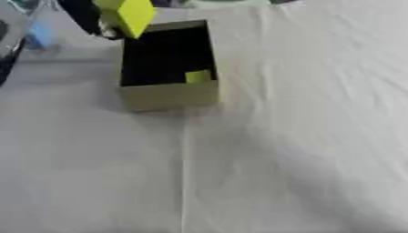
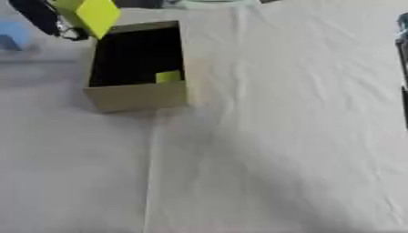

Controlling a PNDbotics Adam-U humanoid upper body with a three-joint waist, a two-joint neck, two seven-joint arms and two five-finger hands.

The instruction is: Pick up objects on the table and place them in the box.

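An open olive cardboard box [image 1: 170, 96] with a dark inside stands on the white cloth at the upper left. A small yellow-green piece [image 1: 198, 76] lies in its near right corner. Above the box's far left corner hangs a yellow-green block [image 1: 131, 13], tilted, with my black left hand [image 1: 82, 14] curled on its left side. The hand is blurred and partly cut off by the top edge. A dark strip [image 2: 403, 54] at the right edge of the right eye view may be my right hand or arm; I cannot make out more of it.
A white wrinkled cloth [image 1: 279, 150] covers the table, with a crease running toward the front edge. A blue shape [image 1: 38, 34] and a dark curved object [image 1: 8, 45] sit at the far left.
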